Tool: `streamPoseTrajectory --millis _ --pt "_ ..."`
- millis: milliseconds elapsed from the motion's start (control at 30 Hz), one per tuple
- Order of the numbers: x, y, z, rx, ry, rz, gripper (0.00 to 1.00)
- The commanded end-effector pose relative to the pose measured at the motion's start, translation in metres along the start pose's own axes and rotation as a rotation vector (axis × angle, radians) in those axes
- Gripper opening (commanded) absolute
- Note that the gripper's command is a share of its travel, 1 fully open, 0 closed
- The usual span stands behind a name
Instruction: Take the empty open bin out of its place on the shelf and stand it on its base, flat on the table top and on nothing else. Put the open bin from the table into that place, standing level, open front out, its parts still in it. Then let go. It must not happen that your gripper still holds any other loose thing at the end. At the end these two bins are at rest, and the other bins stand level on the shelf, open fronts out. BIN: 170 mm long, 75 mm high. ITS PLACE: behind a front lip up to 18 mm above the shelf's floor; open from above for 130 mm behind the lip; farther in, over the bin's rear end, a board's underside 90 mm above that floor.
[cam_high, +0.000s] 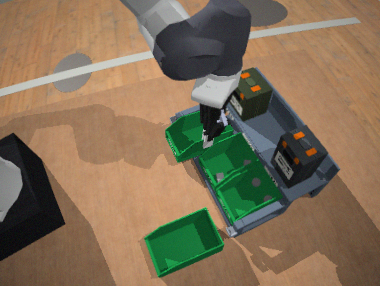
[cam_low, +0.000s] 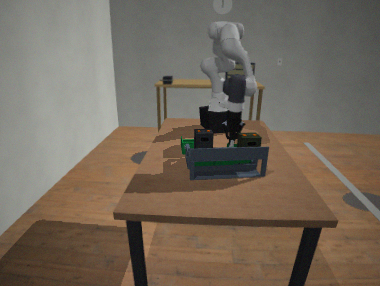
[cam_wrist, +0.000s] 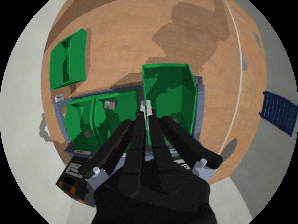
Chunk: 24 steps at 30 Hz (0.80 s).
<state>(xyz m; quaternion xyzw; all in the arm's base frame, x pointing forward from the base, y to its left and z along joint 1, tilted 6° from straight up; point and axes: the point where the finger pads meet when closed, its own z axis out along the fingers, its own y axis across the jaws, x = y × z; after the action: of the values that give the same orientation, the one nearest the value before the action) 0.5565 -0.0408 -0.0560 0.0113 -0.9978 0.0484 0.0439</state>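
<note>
My gripper (cam_high: 209, 139) is shut on the thin side wall of a green open bin (cam_high: 197, 135). This bin lies partly over the front lip of the grey shelf (cam_high: 260, 165), at the free place at its far end, with its open front facing out over the table. I see no parts in it from here. In the wrist view the fingers (cam_wrist: 148, 111) pinch the left wall of that bin (cam_wrist: 169, 92). A second green open bin (cam_high: 182, 242) stands on its base on the table top in front of the shelf and looks empty.
Two more green bins (cam_high: 227, 157) (cam_high: 250, 192) with grey parts stand in the shelf beside the held one. Two dark boxes with orange marks (cam_high: 254, 92) (cam_high: 299, 156) sit on the shelf's upper board. A black block (cam_high: 20, 195) stands at the left edge.
</note>
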Motion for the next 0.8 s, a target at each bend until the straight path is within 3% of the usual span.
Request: streamPoseTrajectory --millis 0,67,100,767 --pt "-0.0032 0.0001 -0.0022 0.0 -0.011 -0.004 0.0" --pt "-0.0032 0.0001 -0.0022 0.0 -0.011 -0.004 0.0" --pt "-0.0032 0.0001 -0.0022 0.0 -0.011 -0.004 0.06" --pt "-0.0032 0.0001 -0.0022 0.0 -0.011 -0.004 0.06"
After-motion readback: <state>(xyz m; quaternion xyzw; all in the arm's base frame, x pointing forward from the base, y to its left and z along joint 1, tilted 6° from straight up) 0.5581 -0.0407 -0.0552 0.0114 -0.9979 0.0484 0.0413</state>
